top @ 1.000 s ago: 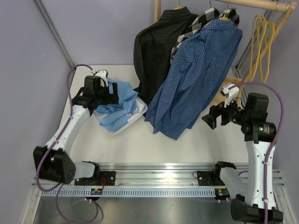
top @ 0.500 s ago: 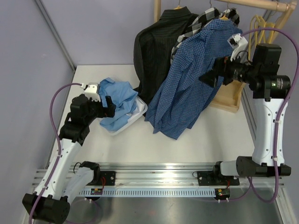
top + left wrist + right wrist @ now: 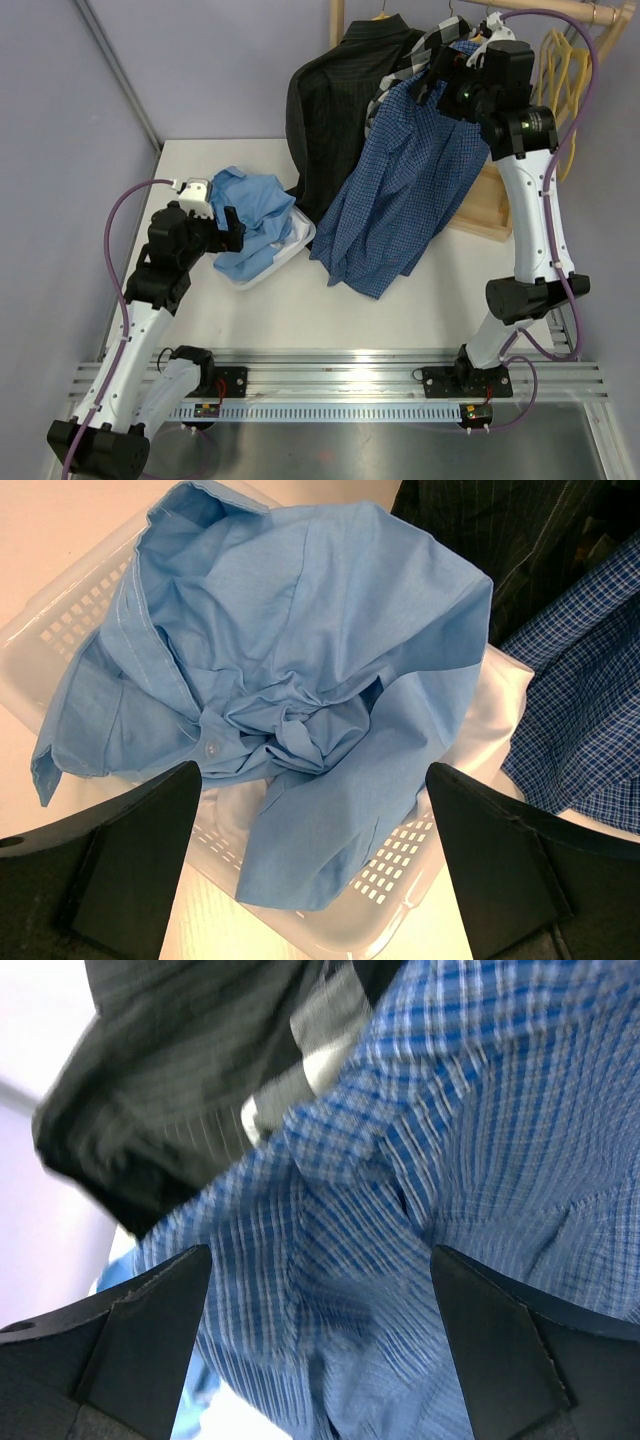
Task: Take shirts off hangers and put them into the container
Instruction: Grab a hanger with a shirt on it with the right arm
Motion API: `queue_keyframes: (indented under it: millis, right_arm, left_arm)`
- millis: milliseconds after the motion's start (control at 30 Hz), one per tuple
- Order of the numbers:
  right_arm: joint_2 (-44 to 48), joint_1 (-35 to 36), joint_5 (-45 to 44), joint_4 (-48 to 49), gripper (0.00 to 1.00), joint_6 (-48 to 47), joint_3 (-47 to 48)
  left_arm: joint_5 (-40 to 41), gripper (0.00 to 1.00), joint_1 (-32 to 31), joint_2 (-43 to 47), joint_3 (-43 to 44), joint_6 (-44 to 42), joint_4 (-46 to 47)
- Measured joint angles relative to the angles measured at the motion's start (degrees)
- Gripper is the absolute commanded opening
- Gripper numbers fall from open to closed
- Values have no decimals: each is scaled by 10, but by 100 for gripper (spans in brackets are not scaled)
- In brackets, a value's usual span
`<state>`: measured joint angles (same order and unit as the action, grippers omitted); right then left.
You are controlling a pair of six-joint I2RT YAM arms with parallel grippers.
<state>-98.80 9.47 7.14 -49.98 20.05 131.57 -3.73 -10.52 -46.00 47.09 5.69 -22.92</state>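
Our left pincer (image 3: pixel 312 770) hangs wide open and empty just above the container (image 3: pixel 303 238). The light blue shirt (image 3: pixel 250 215) lies heaped inside, spilling over the rim. Right of the container, the dark blue check shirt (image 3: pixel 410 190) hangs from the rail (image 3: pixel 545 10). Farther right and higher, our right pincer (image 3: pixel 320 1255) gapes open at its shoulder. We fear that closing on loose cloth could drag the neighbouring pinstriped shirt (image 3: pixel 325 110) along.
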Motion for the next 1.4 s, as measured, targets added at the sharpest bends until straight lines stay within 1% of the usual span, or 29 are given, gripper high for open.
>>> queue_keyframes:
  millis: [133, 400, 600, 700, 767, 867, 933, 1033, 1067, 1133, 1167, 1300, 1400]
  right_arm:
    - [-12, 35, -82, 49, 99, 29, 0]
    - [-15, 84, -198, 114, 99, 42, 1]
    - [-56, 104, -293, 146, 98, 41, 34]
    - [-68, 105, -333, 147, 96, 36, 12]
    - [-62, 105, -354, 161, 94, 32, -27]
    - [-34, 105, -378, 176, 88, 22, -96]
    - [5, 105, -386, 186, 84, 7, -156]
    - [66, 105, -401, 198, 82, -17, -215]
    - [87, 105, -407, 204, 78, -26, -228]
    - [126, 102, -411, 219, 74, -40, -249]
    - [146, 99, -411, 222, 70, -46, -258]
    - [204, 63, -408, 232, 67, -54, -280]
    - [214, 29, -395, 227, 68, -51, -285]
  left_arm:
    - [9, 99, 0, 0, 0, -4, 0]
    - [14, 99, 0, 2, 0, -10, -1]
    - [14, 99, -1, 2, 0, -10, -1]
    - [14, 99, -2, 2, 0, -10, -1]
    - [14, 99, -3, 2, 0, -10, -1]
    - [14, 99, -3, 2, 0, -10, -1]
    - [14, 99, -3, 2, 0, -10, -1]
    - [13, 99, -3, 3, 0, -10, -1]
    - [13, 99, -3, 3, 0, -10, -1]
    - [13, 99, -3, 3, 0, -10, -1]
    - [13, 99, -3, 3, 0, -10, -1]
    - [13, 99, -5, 3, 0, -10, -1]
    - [13, 99, -6, 3, 0, -10, -1]
